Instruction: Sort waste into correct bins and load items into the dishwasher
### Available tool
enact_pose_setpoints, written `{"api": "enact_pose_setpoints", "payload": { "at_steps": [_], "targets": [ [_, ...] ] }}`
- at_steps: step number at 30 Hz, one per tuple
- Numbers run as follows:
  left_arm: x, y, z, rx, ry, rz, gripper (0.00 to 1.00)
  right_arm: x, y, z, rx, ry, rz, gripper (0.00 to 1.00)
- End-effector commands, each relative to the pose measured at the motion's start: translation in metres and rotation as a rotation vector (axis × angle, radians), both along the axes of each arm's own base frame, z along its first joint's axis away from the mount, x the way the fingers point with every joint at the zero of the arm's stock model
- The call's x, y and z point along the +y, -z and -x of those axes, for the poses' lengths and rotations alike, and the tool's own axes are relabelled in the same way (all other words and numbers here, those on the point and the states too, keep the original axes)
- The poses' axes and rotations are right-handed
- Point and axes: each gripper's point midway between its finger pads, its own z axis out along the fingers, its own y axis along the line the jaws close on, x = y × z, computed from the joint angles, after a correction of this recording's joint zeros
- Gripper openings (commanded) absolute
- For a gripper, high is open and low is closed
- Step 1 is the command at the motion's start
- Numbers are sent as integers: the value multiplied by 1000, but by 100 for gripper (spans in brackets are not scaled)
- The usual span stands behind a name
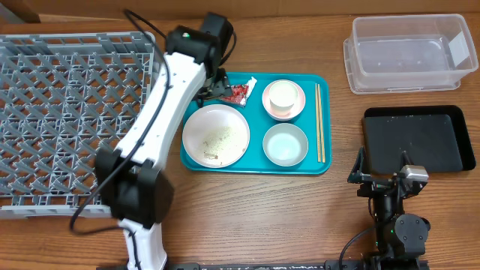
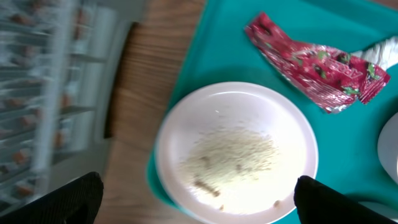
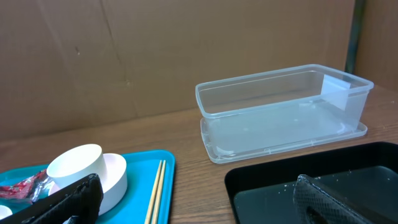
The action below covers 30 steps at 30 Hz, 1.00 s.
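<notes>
Closest to the overhead lens, the left arm is stretching out across the desk [image 1: 300,225]. Its left gripper [image 2: 202,202] is hanging over the left end of the teal tray [image 1: 255,120], with both fingers spread wide apart and nothing between them. Off to that gripper's left, the grey dish rack [image 1: 67,120] is sitting on the desk, just beside the tray.

Directly beneath the gripper, the white plate [image 2: 186,118] is lying on the tray and carrying pale rice-like crumbs [image 2: 233,155] in its middle. Just ahead and to the gripper's right, the crumpled red wrapper [image 2: 311,65] is lying flat on the tray. It is lying apart from the plate, with its white end pointing right.

Further to the gripper's right, the small white cup [image 1: 283,96] is standing inside the pink bowl [image 1: 301,100]. The grey-blue bowl [image 1: 285,144] is sitting beside the plate, on its right side. The wooden chopsticks [image 1: 320,124] are lying side by side along the tray's right edge.

I am watching the right gripper [image 3: 199,202] hovering at the near edge of the black tray [image 3: 280,180], its fingers also standing wide apart and gripping nothing. That black tray is lying right in front of the gripper and slightly to its right. The clear tub [image 3: 280,118] is sitting beyond the black tray, well ahead of the gripper. The teal tray's right end is lying ahead to the gripper's left.
</notes>
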Motion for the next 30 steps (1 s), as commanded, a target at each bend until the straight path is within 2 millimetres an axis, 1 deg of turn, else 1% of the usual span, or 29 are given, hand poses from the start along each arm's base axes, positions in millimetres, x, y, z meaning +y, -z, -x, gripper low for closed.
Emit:
{"api": "enact_pose_setpoints", "payload": {
  "at_steps": [1,4,9,13,17,21,25,28,30],
  "targets": [
    [50,-53,7,-153,-149,-141,100,0,2,0,-4,3,-5,100],
    [80,-58,19,-147,-283,-199,100,0,2,0,-4,3,-5,100],
    [124,-51,39,-72,-479,-195,100,0,2,0,-4,3,-5,100],
    [145,-43,49,-4,-574,-110,100,0,2,0,-4,3,-5,100],
    [156,-38,53,24,-639,-36,100,0,2,0,-4,3,-5,100],
    [166,-38,55,27,-673,-26,100,0,2,0,-4,3,-5,100],
    [167,-38,55,26,-675,-27,100,0,2,0,-4,3,-5,100],
    [172,-40,55,15,-676,-57,100,0,2,0,-4,3,-5,100],
    [183,-44,55,-8,-680,-120,100,0,2,0,-4,3,-5,100]
  ]
}}
